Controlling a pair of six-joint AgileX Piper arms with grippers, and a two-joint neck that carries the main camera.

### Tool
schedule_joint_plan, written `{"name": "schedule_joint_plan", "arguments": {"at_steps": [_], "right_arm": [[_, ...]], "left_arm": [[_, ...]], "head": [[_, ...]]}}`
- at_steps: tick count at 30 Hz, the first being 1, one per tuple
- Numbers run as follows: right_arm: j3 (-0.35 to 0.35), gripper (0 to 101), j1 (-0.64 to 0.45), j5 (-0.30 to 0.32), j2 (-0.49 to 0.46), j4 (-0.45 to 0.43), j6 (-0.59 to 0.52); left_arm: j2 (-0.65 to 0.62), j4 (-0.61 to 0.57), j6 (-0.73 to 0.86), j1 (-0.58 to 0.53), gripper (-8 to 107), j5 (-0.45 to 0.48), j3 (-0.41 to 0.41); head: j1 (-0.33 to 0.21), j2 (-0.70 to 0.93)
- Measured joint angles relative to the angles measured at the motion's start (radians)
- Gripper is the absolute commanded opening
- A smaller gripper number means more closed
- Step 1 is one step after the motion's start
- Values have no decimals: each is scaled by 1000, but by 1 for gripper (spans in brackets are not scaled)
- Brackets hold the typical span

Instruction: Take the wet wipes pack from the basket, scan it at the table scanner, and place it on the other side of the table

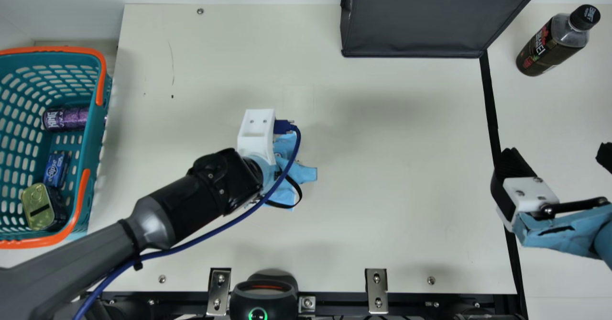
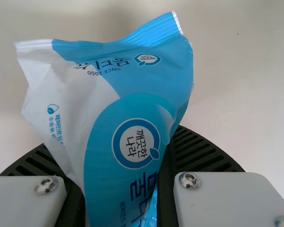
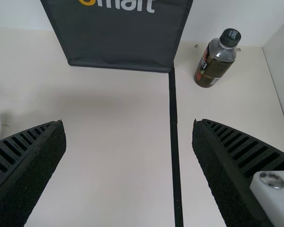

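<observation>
left wrist view: the left gripper (image 1: 256,132) has the wet wipes pack (image 2: 125,113) pinched between its two black ribbed fingers, the pack's body jutting past the fingertips. it's blue and white with a rounded teal panel and round white badges, soft and crumpled, its pleated end seal crimped and one corner peaked.

in the main view, left of that hand, the basket (image 1: 86,133) is teal lattice plastic with orange handles, holding a shiny purple can (image 1: 66,119), a small blue pack (image 1: 56,169) and a gold-topped tin (image 1: 39,206). the smooth black scanner (image 1: 263,301), ringed in green, sits nearer the robot than that hand, at the table (image 1: 382,167) edge.

bare cream surface stretches from the left hand across to the right gripper (image 1: 558,151), whose fingers stand spread with nothing between them. beyond the right hand are a dark fabric bag (image 1: 411,23) and a glossy bottle (image 1: 554,45).
</observation>
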Motion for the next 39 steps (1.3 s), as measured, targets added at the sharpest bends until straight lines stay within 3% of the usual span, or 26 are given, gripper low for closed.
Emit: {"name": "schedule_joint_plan", "arguments": {"at_steps": [15, 29, 39], "right_arm": [[0, 95, 0, 0, 0, 0, 0], [0, 95, 0, 0, 0, 0, 0], [0, 95, 0, 0, 0, 0, 0]], "left_arm": [[1, 113, -154, -18, -8, -130, 69], [-4, 104, -164, -16, -8, -147, 76], [4, 31, -108, -5, -8, -155, 46]], "head": [[2, 0], [2, 0], [0, 0]]}}
